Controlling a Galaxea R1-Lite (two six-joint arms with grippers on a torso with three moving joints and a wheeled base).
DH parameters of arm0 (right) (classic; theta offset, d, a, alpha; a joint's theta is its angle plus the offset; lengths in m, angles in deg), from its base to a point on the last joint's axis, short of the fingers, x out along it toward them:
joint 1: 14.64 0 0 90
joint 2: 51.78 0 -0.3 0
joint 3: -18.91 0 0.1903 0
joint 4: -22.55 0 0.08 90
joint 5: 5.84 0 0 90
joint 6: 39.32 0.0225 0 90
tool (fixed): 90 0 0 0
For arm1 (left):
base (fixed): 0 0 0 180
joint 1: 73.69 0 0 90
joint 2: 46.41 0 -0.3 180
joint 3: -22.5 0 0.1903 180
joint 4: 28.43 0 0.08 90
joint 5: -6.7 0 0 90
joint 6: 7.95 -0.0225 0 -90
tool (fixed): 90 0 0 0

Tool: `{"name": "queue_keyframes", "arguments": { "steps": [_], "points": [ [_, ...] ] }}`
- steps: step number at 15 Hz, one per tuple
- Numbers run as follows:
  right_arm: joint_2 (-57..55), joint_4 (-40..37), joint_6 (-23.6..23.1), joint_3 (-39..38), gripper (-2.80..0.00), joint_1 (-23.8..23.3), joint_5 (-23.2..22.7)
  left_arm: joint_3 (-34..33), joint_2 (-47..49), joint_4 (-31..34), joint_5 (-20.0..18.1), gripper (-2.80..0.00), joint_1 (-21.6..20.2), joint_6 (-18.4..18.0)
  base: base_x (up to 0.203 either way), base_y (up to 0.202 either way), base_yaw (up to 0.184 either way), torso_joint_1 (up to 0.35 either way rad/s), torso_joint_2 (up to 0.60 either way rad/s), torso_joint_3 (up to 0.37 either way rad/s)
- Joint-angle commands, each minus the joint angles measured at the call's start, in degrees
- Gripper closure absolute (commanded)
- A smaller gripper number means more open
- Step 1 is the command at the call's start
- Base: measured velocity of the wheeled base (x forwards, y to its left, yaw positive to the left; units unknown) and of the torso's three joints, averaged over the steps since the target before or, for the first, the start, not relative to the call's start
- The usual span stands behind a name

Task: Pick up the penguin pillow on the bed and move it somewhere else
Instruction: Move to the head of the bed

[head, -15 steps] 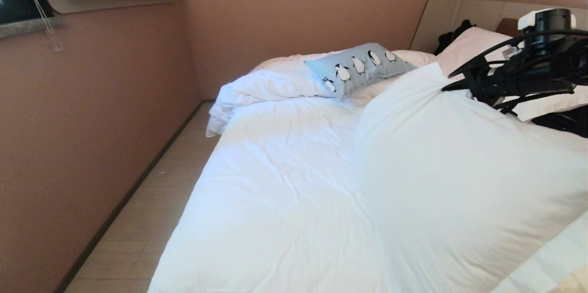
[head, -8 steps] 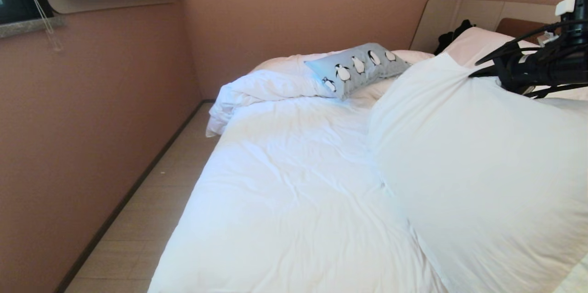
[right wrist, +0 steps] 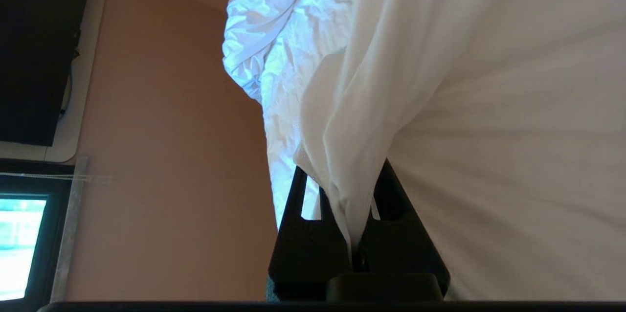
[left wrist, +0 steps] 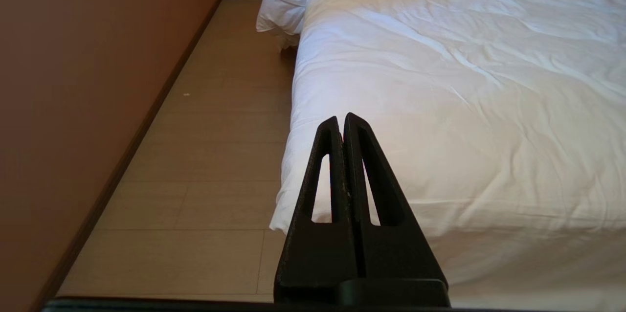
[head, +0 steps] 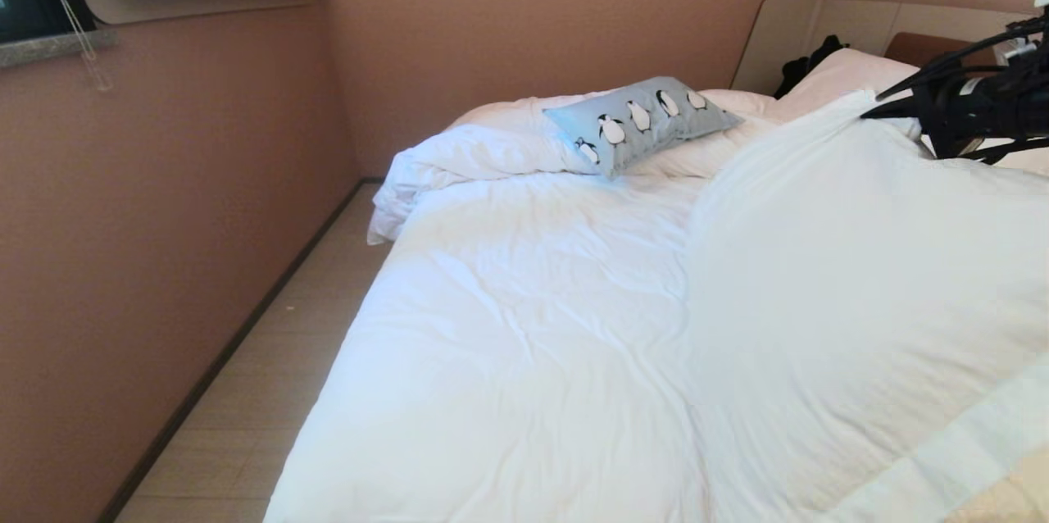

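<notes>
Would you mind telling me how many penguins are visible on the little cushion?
5, in a row along the penguin pillow, which lies at the far end of the bed near the wall. Others may be hidden where the cushion curves away.

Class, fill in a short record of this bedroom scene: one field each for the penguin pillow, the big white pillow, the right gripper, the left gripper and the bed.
penguin pillow: lying at the far end of the bed, untouched
white pillow: large, held up by one corner
right gripper: shut on the white pillow's corner
left gripper: shut, empty, beside the bed's near edge
bed: rumpled white duvet
</notes>
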Motion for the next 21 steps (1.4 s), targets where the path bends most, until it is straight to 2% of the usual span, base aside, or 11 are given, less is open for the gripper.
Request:
{"name": "queue_keyframes", "arguments": {
  "steps": [1, 16, 21],
  "points": [
    [1.0, -0.1, 0.3, 0.0, 0.0, -0.3, -0.5, 0.0, 0.0, 0.0, 0.0, 0.0, 0.0, 0.0, 0.0, 0.0, 0.0, 0.0, 0.0, 0.0],
    [4.1, -0.2, -0.1, -0.1, 0.0, -0.8, 0.0, 0.0, 0.0, 0.0, 0.0, 0.0, 0.0, 0.0, 0.0, 0.0, 0.0, 0.0, 0.0, 0.0],
    [5.0, -0.2, -0.1, 0.0, 0.0, -2.3, 0.2, 0.0, 0.0, 0.0, 0.0, 0.0, 0.0, -0.1, 0.0, 0.0, 0.0, 0.0, 0.0, 0.0]
  ]
}}
